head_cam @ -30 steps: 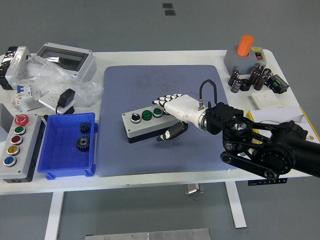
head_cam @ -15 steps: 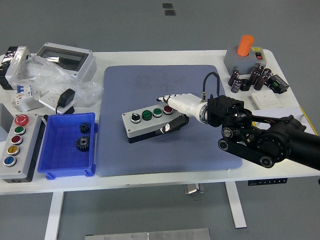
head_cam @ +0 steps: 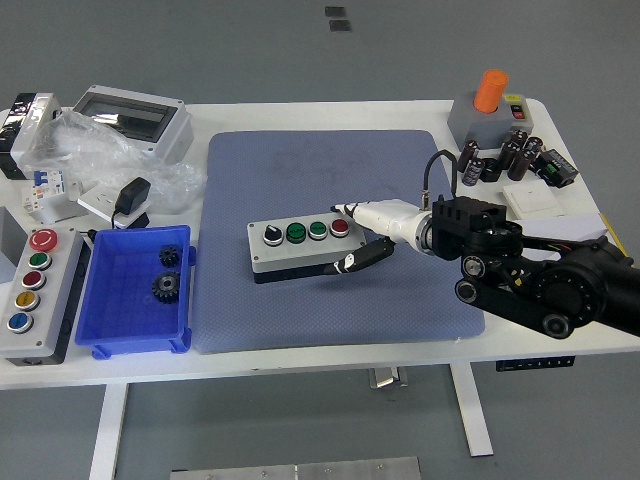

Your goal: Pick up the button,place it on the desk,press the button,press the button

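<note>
Since a second ago our right hand has rolled from palm-flat, with its white fingers fanned over the box's right end, to edge-on, and has drawn back toward the right; the button box has settled flat and sits a touch further right on the mat.

We work over a white surface with a blue-grey mat covering its middle. Our right arm comes in from the right, black and bulky. At the left edge lies a second, larger control box with red, green and yellow buttons, beside a blue bin holding two gears. The button box lies in the middle of the mat, lid up, with a black knob, two green buttons and a red button in a row.

We judge the box to be stiff, fairly light plastic with a smooth lid, so it could skid on the mat if pushed sideways. To lift it, we would take it across its narrow width at one end; to press, we would come straight down on a cap.

Our fingers are drawn close together and extended, clamped on nothing. The white upper ones reach over the box's right end just beside the red button; we cannot tell whether they touch it. The dark thumb lies low along the box's front right corner, close to or touching it.

Our left arm is out of view.
</note>
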